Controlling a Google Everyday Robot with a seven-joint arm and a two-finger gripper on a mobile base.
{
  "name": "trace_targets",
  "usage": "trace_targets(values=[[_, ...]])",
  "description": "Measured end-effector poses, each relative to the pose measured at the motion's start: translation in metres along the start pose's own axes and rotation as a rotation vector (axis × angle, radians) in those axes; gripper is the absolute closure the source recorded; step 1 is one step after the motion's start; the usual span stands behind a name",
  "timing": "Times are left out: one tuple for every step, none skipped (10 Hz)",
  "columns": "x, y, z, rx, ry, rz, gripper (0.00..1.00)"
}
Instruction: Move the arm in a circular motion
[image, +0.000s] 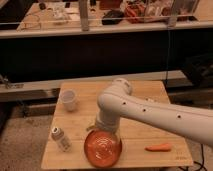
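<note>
**Over the orange bowl, lower centre of frame: arm's end low, grip unreadable**

At the right edge of the frame your arm (150, 114) was cut off. From there it reached left to a rounded joint near the middle of the wooden table (150, 90) and bent down toward the lower centre. Its gripper (103, 131) sat directly above the orange bowl (103, 150), largely hidden by the wrist. You could not tell whether it was spread or pressed together, or whether it touched the bowl.

The bowl showed only glossy rings, with no contents you could make out. At the upper left of the table stood a white cup (69, 100), upright, its inside pale and unreadable. A small white bottle (61, 138) stood at the lower left, its label too blurred to read. A carrot (158, 147) lay at the lower right, well apart from the bowl. Clutter along the top of the frame was too blurred to name.
</note>
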Motion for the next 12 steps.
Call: trace_targets(values=[[0.0017, -0.001, -0.0009, 0.013, 0.013, 0.011, 0.2], [0.0023, -0.0012, -0.001, 0.019, 0.019, 0.017, 0.2], [0.0031, -0.0021, -0.0011, 0.024, 0.028, 0.023, 0.2], [0.0035, -0.0038, -0.0013, 0.033, 0.036, 0.029, 0.2], [0.0038, -0.0032, -0.0016, 0.033, 0.038, 0.03, 0.2], [0.0041, -0.0026, -0.0017, 0.033, 0.038, 0.031, 0.2], [0.004, -0.0027, -0.0017, 0.032, 0.038, 0.031, 0.2], [0.0037, -0.0033, -0.0016, 0.032, 0.037, 0.029, 0.2], [0.0035, -0.0038, -0.0015, 0.032, 0.037, 0.028, 0.2], [0.0035, -0.0038, -0.0014, 0.032, 0.037, 0.028, 0.2], [0.0035, -0.0037, -0.0015, 0.032, 0.037, 0.028, 0.2], [0.0035, -0.0037, -0.0015, 0.032, 0.037, 0.028, 0.2]])
